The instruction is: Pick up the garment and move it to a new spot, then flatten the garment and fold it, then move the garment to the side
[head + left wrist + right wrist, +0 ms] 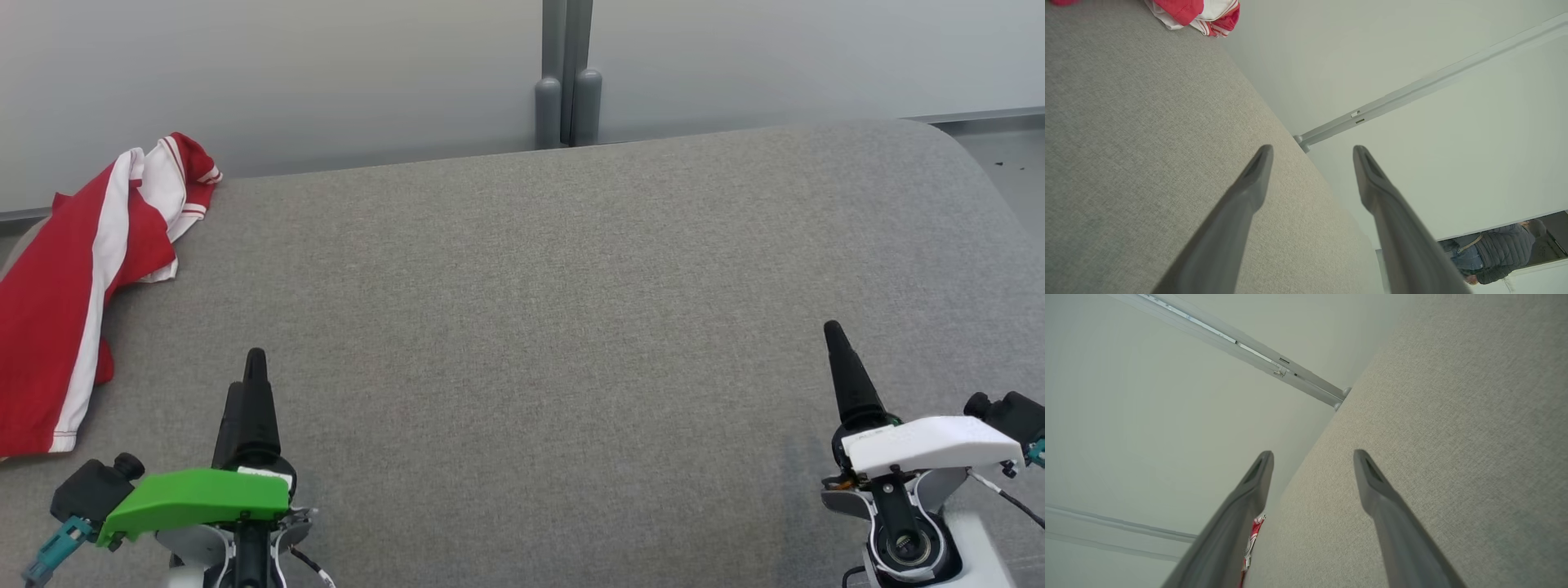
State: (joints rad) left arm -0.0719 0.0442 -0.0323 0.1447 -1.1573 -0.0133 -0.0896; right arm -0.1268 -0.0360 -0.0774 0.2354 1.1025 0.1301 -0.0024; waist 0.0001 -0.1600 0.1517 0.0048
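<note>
Grey woven upholstery covers the wide table [531, 327], with a pale wall panel [286, 82] behind. Both the left gripper [1312, 150] and the right gripper [1312, 452] hover low near its front edge, fingers spread wide and empty. Out from the left one, along the table's left edge toward the far corner, lies the red-and-white shirt [57, 310], crumpled (part may trail off the side; I cannot tell). It looks light, limp and probably a little slick, so it should drape and bunch when lifted. A pinch on a raised fold or the near hem seems the safest hold.
</note>
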